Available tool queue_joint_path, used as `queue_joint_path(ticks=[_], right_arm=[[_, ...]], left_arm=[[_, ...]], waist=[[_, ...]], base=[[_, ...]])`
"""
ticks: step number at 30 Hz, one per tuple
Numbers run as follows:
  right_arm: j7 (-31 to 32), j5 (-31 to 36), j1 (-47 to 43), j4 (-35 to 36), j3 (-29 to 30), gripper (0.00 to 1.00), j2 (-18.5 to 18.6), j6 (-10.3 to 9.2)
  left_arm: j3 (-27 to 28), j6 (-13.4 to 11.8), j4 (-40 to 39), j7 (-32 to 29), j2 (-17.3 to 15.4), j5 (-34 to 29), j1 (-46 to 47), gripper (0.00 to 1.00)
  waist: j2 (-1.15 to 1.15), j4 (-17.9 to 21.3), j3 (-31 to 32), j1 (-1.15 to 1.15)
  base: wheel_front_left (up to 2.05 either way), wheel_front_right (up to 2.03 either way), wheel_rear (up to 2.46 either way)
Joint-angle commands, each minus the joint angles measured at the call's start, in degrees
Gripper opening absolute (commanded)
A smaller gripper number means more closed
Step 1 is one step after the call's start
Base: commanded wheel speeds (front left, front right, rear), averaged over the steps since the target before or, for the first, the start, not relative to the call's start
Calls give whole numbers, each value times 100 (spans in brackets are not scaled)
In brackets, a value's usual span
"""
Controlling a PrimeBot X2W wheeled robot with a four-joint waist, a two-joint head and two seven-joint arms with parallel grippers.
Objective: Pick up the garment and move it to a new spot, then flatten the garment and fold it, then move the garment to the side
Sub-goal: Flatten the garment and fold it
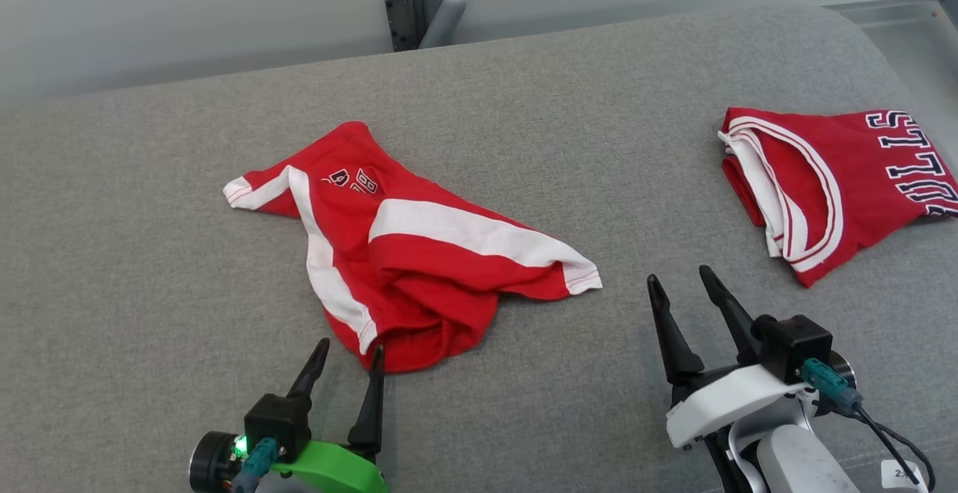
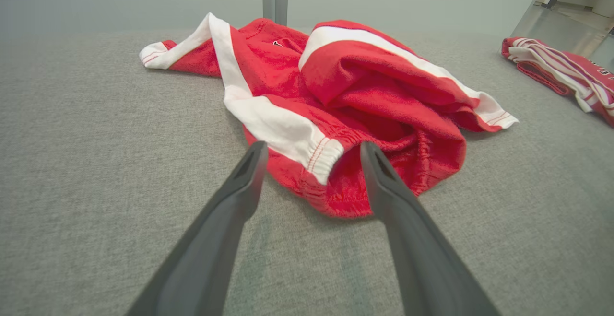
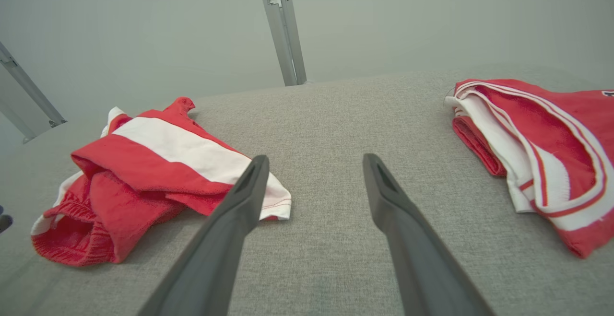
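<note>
Left gripper [image 1: 350,345] was set wide apart astride the waistband [image 2: 331,162] of the crumpled garment [image 1: 419,253] near the front edge of the cushion [image 1: 150,253], probably staged for pickup; right gripper [image 1: 679,274] was held apart, empty

Dark tapered fingers [image 1: 671,332]; green wrist [image 1: 333,470], white wrist [image 1: 722,403] (teal plugs [image 1: 825,382])
</note>
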State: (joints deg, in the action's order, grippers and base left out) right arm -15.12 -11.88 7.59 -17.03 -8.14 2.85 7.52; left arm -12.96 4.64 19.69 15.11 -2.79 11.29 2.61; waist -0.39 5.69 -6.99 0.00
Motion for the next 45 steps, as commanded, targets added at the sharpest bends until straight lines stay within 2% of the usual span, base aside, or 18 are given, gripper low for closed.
queue_joint_path(ticks=[1,5,11,12,13,14,19,23,29,36,38,41,45], right_arm=[[-1,56,60,4,-7,100,14,-7],[-1,60,134,-7,-2,100,13,-7],[0,61,208,18,23,100,13,-7],[0,56,213,24,15,100,13,-7],[0,51,216,33,6,100,13,-7],[0,43,223,33,2,100,13,-7],[0,-13,220,19,29,100,13,-7],[0,-67,151,-10,28,100,12,-7],[0,-167,137,-68,-61,100,14,-7],[0,-248,94,-97,-33,100,14,-7],[0,-233,107,-87,10,100,13,-7],[0,-222,133,-70,36,100,13,-7],[0,-209,234,-38,47,100,11,-7]], left_arm=[[-62,-59,78,2,-25,19,121,100],[-166,-191,286,1,-26,-85,270,100],[-22,-299,481,1,-24,-171,449,98],[10,-299,505,1,-24,-168,472,64],[51,-293,519,1,-24,-170,496,19],[89,-281,511,1,-24,-180,526,0],[274,-198,90,1,-23,-240,624,0],[306,-16,-341,2,-22,-387,828,0],[-306,251,-705,1,-76,-619,1564,0],[-1422,284,-985,1,-54,-42,2750,0],[-1475,285,-1069,1,-52,228,2956,0],[-1482,286,-1044,2,-105,313,3150,0],[-1217,277,-804,1,-506,493,3300,0]], waist=[[39,140,-160,0],[39,235,-248,0],[39,320,-372,0],[39,330,-387,0],[39,342,-405,0],[39,352,-418,0],[39,375,-417,0],[39,345,-331,0],[39,315,-193,0],[39,303,-197,0],[39,284,-243,0],[39,277,-309,0],[39,271,-493,0]], base=[[0,0,0],[0,0,0],[0,0,0],[0,0,0],[0,0,0],[0,0,0],[0,0,0],[0,0,0],[0,0,0],[0,0,0],[0,0,0],[0,0,0],[0,0,0]])
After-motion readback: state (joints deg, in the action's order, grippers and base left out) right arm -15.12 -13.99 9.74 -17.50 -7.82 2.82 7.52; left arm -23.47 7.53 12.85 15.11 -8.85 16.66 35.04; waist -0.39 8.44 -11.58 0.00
